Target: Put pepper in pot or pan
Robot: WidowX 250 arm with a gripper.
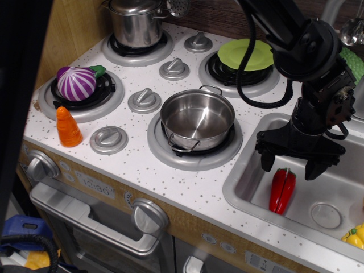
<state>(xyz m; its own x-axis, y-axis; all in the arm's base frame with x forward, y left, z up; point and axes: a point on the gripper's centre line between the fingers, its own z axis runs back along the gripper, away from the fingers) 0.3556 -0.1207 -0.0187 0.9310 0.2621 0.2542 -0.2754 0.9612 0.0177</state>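
A: What sits nearest the front edge?

B: The oven door handle (96,219), and above it the speckled countertop (187,190). At the right front a sink (242,196) is sunk into the counter, and the red pepper (282,190) lies in it, green stem pointing up and away.

A: And the gripper?

B: The gripper (290,162) hangs just above the pepper, its two black fingers spread wide, one on either side of the stem end. They hold nothing; I can't tell if a fingertip brushes the pepper.

A: Where is the pot?

B: The shallow steel pot (197,119) stands on the front middle burner, left of the sink, empty, with wire loop handles front and back. It is apart from the pepper.

A: Further left?

B: An orange carrot cone (69,128) stands upright near the counter's left edge. Behind it a purple striped vegetable (77,82) rests on a burner.

A: At the back?

B: A taller steel pot (135,23) occupies the rear left burner, and a green plate (245,55) covers the rear right one.
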